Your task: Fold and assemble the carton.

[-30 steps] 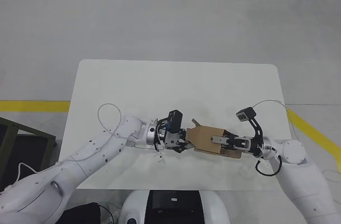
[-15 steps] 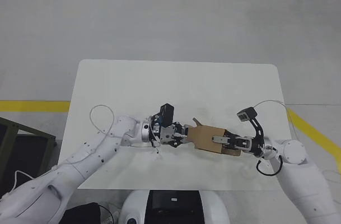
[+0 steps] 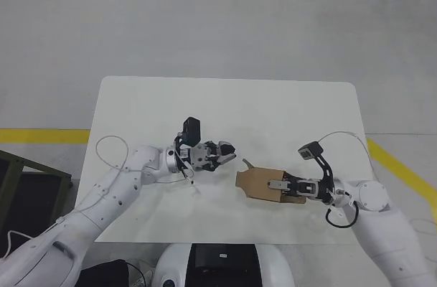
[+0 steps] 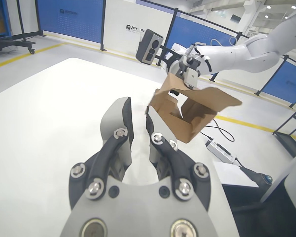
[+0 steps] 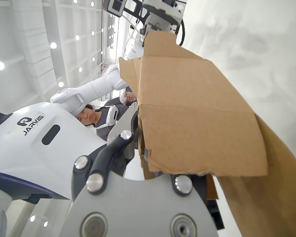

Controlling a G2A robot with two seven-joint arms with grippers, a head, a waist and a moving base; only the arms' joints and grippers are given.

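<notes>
While the right tool (image 3: 277, 185) stayed out of the play, clenched on a panel of the carton (image 3: 252, 179), the left tool (image 4: 137, 114) hung empty, pads slightly parted with nothing between them. The carton looked to be held up off the worktop (image 3: 168, 100), near its front edge, half-formed, flaps splayed. And this was the line that mattered: its long axis ran from the right tool straight across toward the left one, open mouth facing the left tool, the two well apart. So the left arm was the free one, and the one facing that mouth. My read: those end flaps wanted tucking, and the left tool would need to come in along that axis or risk crushing a loose flap.
</notes>
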